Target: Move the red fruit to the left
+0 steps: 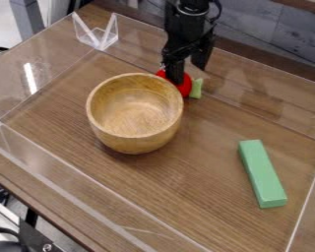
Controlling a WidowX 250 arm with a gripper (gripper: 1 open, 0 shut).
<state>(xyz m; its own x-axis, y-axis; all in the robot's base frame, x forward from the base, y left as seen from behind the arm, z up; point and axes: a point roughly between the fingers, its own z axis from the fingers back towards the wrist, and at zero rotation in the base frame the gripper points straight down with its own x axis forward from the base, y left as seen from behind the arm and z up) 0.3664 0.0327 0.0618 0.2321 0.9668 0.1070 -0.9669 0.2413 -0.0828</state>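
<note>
Red fruit point(183, 86), green block point(263, 172), tan wooden bowl point(134, 111), black end effector point(183, 69).

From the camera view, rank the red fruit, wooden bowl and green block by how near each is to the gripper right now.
1. Red fruit: directly beneath the open gripper, behind the bowl's far rim.
2. Wooden bowl: just in front and to the picture's left.
3. Green block: farthest, toward the front right.
</note>
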